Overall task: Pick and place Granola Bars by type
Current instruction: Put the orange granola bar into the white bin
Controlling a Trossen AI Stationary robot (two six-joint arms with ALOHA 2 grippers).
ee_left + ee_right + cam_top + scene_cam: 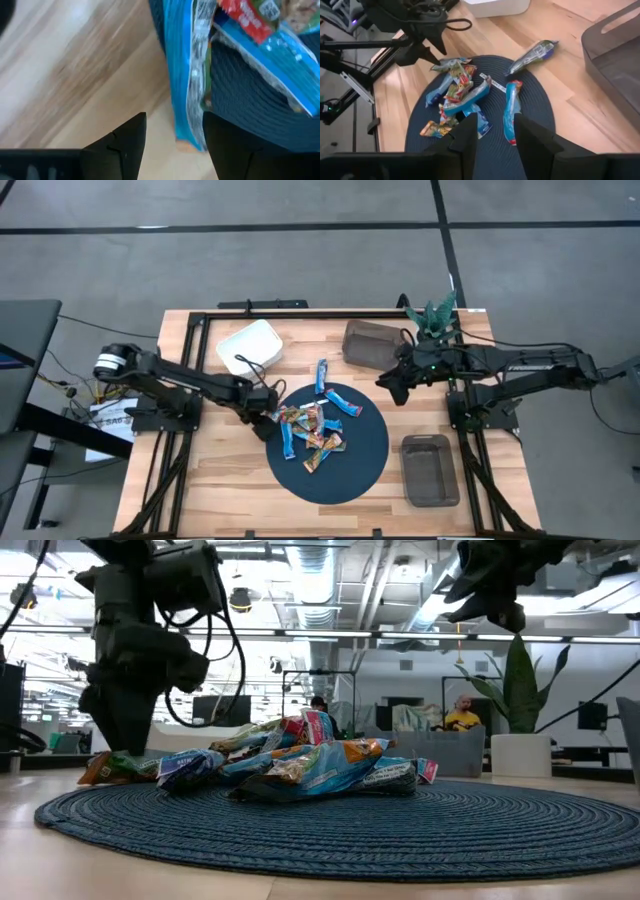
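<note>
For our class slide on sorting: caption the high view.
Left claw at the pile of granola bars on the round blue mat.

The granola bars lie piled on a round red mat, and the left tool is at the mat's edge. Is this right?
Not quite: the mat is dark blue, not red, as the high view shows. The rest holds: the granola bars lie piled on it, and the left tool is at its edge.
</note>
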